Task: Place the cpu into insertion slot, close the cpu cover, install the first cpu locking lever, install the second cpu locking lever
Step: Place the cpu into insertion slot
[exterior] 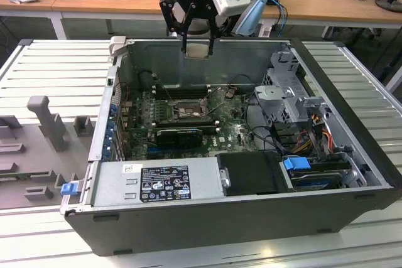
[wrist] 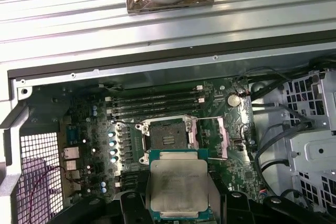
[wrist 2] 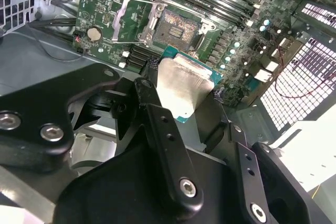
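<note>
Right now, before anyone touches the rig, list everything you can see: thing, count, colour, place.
cpu: one, silvery top, held above the board, not in the slot.
slot: one, dark-framed, empty, on the board.
cover: one, silvery, swung open beside the slot.
board: one, green, inside the case.
memory slots: several, black, beside the slot.
power supply: one, grey, along the case's near edge in the exterior view.
case: one, dark, open, on the table.
table: one, silver, slatted, under the case.
gripper: one, black, shut on the cpu.
</note>
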You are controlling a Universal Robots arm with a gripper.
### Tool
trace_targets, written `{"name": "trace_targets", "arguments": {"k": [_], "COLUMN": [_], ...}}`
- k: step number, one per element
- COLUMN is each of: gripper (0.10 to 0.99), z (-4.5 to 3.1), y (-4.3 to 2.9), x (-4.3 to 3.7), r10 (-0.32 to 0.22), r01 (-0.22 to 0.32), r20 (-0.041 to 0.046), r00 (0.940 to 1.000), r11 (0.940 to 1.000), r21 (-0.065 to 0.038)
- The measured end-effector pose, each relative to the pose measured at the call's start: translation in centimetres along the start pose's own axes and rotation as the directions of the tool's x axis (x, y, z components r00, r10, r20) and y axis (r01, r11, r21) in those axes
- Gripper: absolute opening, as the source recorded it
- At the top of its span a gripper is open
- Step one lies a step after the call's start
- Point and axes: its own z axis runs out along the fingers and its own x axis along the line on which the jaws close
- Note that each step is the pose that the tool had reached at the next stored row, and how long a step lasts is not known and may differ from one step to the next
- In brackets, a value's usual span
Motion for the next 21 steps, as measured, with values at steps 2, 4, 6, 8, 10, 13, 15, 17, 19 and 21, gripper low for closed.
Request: {"name": "trace_targets", "arguments": {"k": [2,4,6,8,10,13,15,17,19,21], "gripper": [0.529,0.529,0.529,0.529,0.529,0.529,0.529,0.529,0.529,0.529], "z": [0.00,0.01,0.01,0.01,0.02,0.03,0.04,0.05,0.06,0.07], "y": [0.00,0.00,0.00,0.00,0.00,0.00,0.00,0.00,-0.01,-0.01], "x": [0.00,0.00,0.00,0.00,0.00,0.00,0.00,0.00,0.00,0.00], "r10": [0.003,0.006,0.009,0.012,0.016,0.022,0.028,0.031,0.036,0.042], "r01": [-0.003,-0.006,-0.009,-0.012,-0.016,-0.022,-0.028,-0.031,-0.036,-0.042], "r20": [0.0003,0.0005,0.0008,0.0011,0.0015,0.0020,0.0024,0.0028,0.0032,0.0037], "r00": [1.0000,1.0000,1.0000,0.9999,0.9999,0.9998,0.9996,0.9995,0.9993,0.9991], "r11": [1.0000,1.0000,1.0000,0.9999,0.9999,0.9998,0.9996,0.9995,0.9993,0.9991], "r21": [0.000,0.000,0.000,0.000,0.000,-0.001,-0.001,-0.001,-0.001,-0.001]}}
